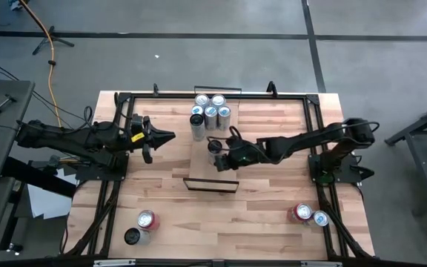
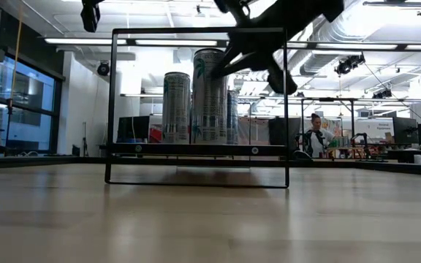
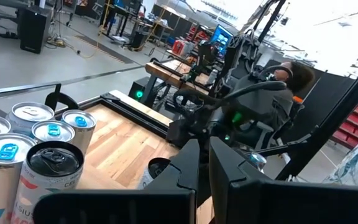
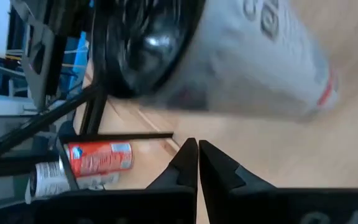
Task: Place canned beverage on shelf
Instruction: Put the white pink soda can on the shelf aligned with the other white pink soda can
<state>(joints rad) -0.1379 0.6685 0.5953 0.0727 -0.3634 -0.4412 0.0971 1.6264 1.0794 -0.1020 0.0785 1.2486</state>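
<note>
Right gripper (image 1: 221, 157), fingers pressed together empty, beside tall silver can (image 1: 214, 148) on light-wood plank shelf (image 1: 202, 169); careless retreat risks toppling it.

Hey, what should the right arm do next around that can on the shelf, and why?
Probably use the closed right gripper to push the can farther back along the shelf, toward the other cans. Its jaws are shut on nothing, and the can stands upright on the shelf close beside them, so a sideways swing might topple it.
</note>
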